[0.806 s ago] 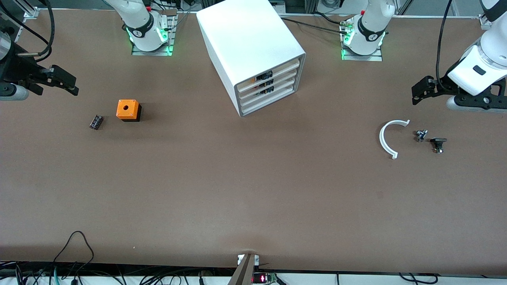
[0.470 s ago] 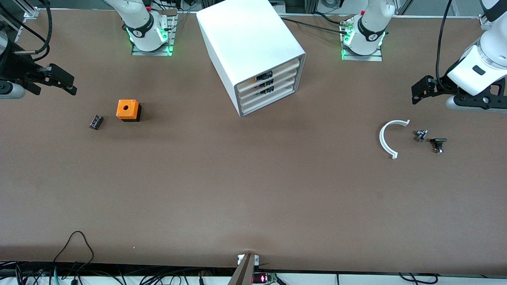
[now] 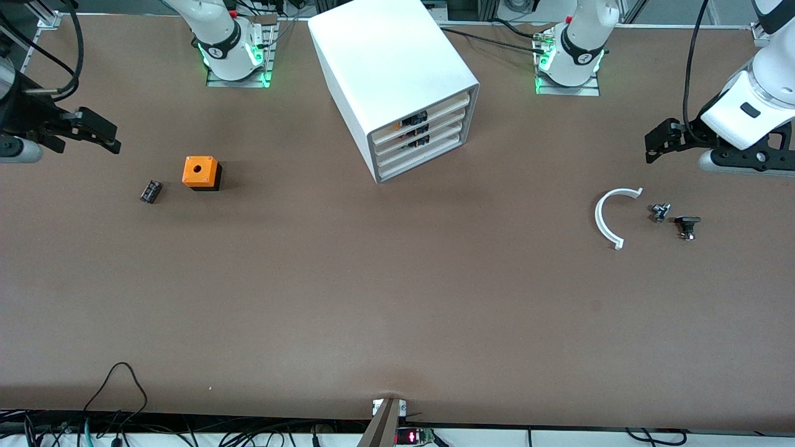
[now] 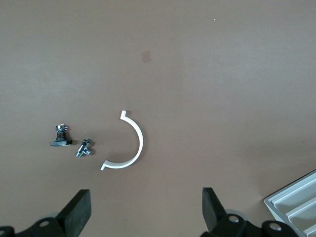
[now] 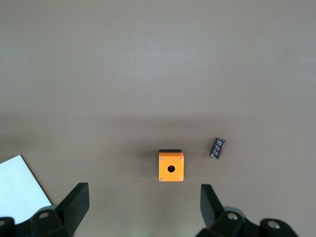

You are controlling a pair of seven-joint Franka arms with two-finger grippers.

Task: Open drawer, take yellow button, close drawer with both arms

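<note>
The white cabinet (image 3: 391, 68) stands at the table's middle, near the arm bases. Its topmost drawer (image 3: 428, 112) is shut like the three below it. Small dark and orange parts show in the drawer gaps (image 3: 413, 119), and I cannot single out the button. My left gripper (image 3: 652, 146) is open and empty, up over the left arm's end of the table; it also shows in the left wrist view (image 4: 145, 212). My right gripper (image 3: 117, 139) is open and empty over the right arm's end; it also shows in the right wrist view (image 5: 143, 205).
An orange cube with a hole (image 3: 200, 172) (image 5: 171, 166) and a small black part (image 3: 150, 191) (image 5: 217, 147) lie under the right gripper. A white arc piece (image 3: 612, 217) (image 4: 131, 143), a metal screw (image 3: 659, 212) and a black part (image 3: 687, 226) lie under the left gripper.
The right gripper has drifted slightly toward the table's end. The left gripper has barely moved. Nothing on the table has moved.
</note>
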